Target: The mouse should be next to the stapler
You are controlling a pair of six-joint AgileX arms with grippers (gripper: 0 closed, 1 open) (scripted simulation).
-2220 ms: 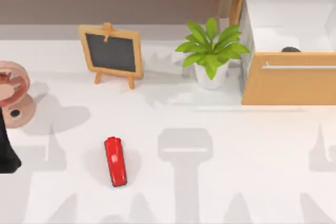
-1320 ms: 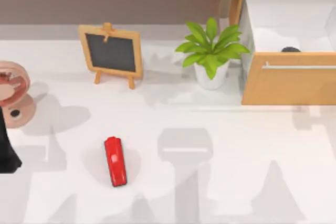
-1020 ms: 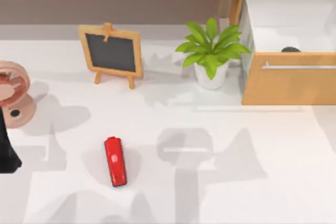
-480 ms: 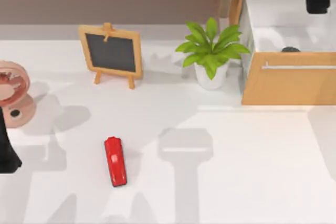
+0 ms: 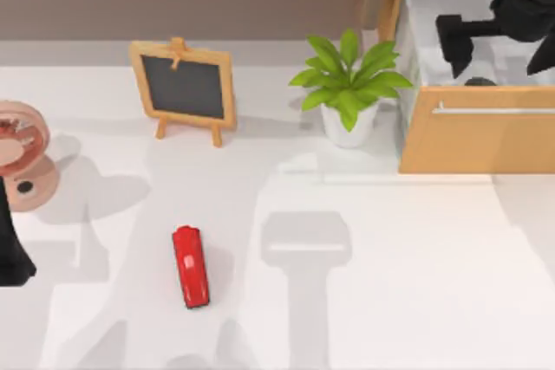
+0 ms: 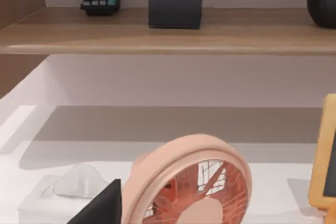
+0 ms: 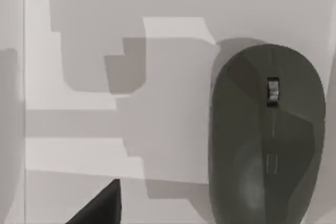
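At the far left edge of the top view, the left arm (image 5: pixel 10 244) sits parked beside one pink fan (image 5: pixel 22 155), and I cannot tell the state of its end effector. One red stapler (image 5: pixel 191 266) lies on the white tabletop (image 5: pixel 390 283) left of centre, oblong with rounded ends and a thin black edge, its long axis running roughly front to back. Behind it stand one small chalkboard easel (image 5: pixel 184 88) and one potted plant (image 5: pixel 349 84). At the right, one wooden drawer (image 5: pixel 477 132) stands open, and the single mouse (image 7: pixel 265 137) lies on its white floor: a smooth, dark grey oval with a small scroll wheel near one end, well apart from the stapler. The right end effector (image 5: pixel 503 28) hangs over the open drawer above the mouse, not touching it; whether its fingers are spread or closed I cannot tell.
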